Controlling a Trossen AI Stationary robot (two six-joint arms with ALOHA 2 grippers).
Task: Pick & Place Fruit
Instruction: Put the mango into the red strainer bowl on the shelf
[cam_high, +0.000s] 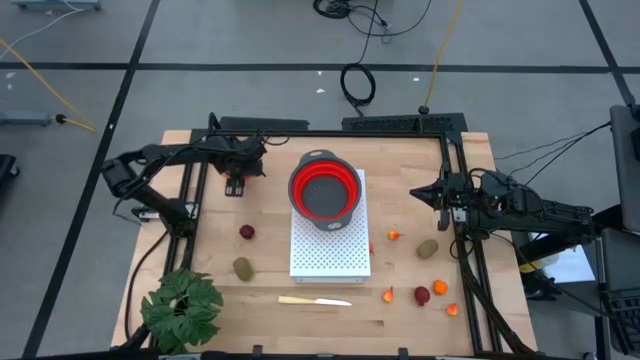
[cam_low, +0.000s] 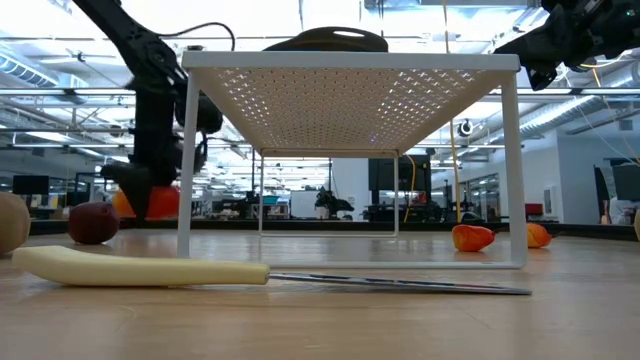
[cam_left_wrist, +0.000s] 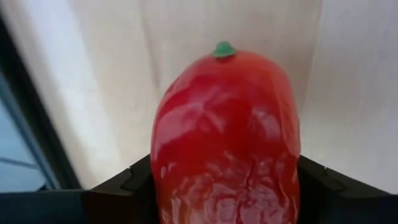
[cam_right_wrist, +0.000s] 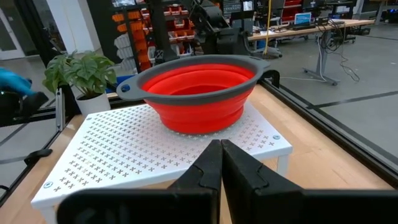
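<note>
A large red-orange oblong fruit (cam_left_wrist: 227, 137) with a green tip fills the left wrist view, between the fingers of my left gripper (cam_high: 237, 182), which is shut on it near the table's far left. My right gripper (cam_right_wrist: 221, 155) is shut on nothing and hovers high at the right, facing the rack. Loose on the wood lie two dark red balls (cam_high: 246, 232) (cam_high: 422, 295), two olive-brown ovals (cam_high: 242, 267) (cam_high: 428, 248) and small orange bits (cam_high: 394, 236) (cam_high: 388, 294). My left gripper pinches the red-orange fruit across its width, one finger (cam_left_wrist: 127, 183) on each long side (cam_left_wrist: 165, 168). It comes from above, pointing down. The fruit's green-tipped end (cam_left_wrist: 224, 50) points away from the wrist. In the low view the fruit (cam_low: 150, 200) hangs close to the table; whether it touches, I cannot tell.
A red collapsible colander (cam_high: 323, 190) sits on a white perforated rack (cam_high: 330, 255) at the table's middle. A pale yellow knife (cam_high: 315, 300) lies near the front edge, and a green leafy plant (cam_high: 182, 305) stands at the near left corner. Black rails frame the table's sides.
</note>
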